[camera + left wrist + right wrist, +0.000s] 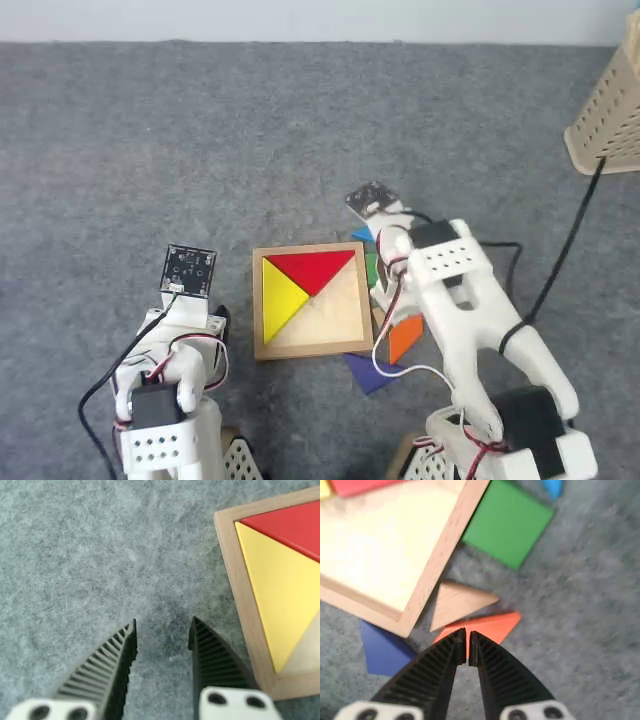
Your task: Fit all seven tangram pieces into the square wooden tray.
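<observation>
Two robot arms flank a square wooden tray holding two of the seven tangram pieces.
A red triangle and a yellow triangle lie inside the tray. A green square, plain wooden triangle, orange parallelogram and dark blue piece lie just outside it, on the right arm's side. The right gripper has its fingers almost together, tips at the orange parallelogram's edge. The left gripper, fingers moderately parted and empty, hangs beside the tray's opposite rim. Likely trouble: nearly closed fingers may only shove the flat piece, wedging it against the wooden triangle.
</observation>
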